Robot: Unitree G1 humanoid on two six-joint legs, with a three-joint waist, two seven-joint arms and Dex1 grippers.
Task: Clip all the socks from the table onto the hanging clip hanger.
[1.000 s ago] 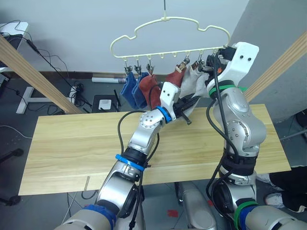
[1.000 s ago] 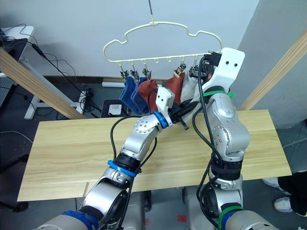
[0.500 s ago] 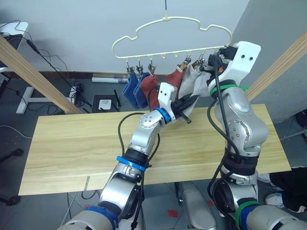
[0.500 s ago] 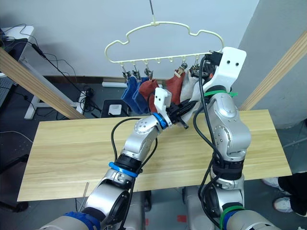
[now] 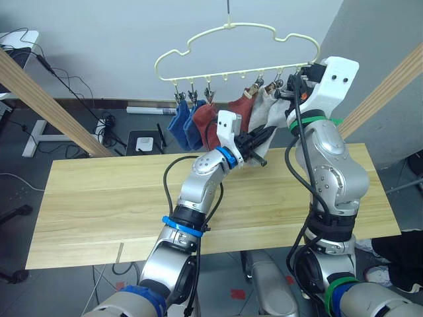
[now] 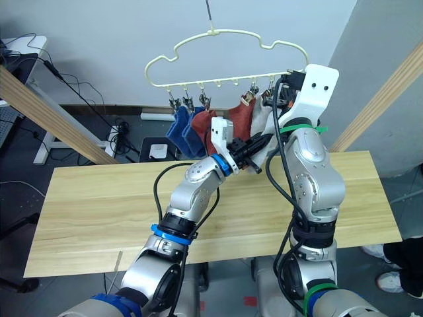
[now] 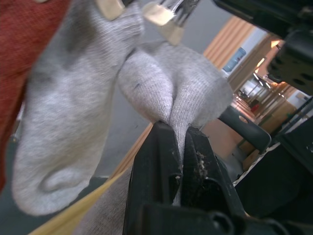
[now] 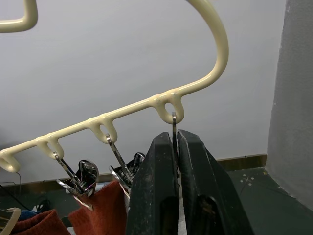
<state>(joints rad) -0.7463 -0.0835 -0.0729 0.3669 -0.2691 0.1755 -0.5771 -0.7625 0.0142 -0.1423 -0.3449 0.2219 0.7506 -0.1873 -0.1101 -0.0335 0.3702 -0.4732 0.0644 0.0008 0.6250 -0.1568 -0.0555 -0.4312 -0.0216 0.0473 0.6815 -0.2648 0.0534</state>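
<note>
The pale yellow clip hanger hangs above the far edge of the table. Two blue socks, two rust-red socks and a light grey sock hang from its clips. My left gripper is raised just below the hanger's right end and is shut on a second grey sock, held up close to a metal clip. My right gripper is shut on the wire of the end clip at the hanger's right end. No sock lies on the tabletop.
Slanted wooden poles stand at the left and at the right of the table. Cables and a white box lie on the floor behind it. A grey wall is close behind the hanger.
My left gripper has risen a little toward the hanger's clips with the grey sock in it. The hanger has hardly moved. The right gripper has stayed on its clip.
</note>
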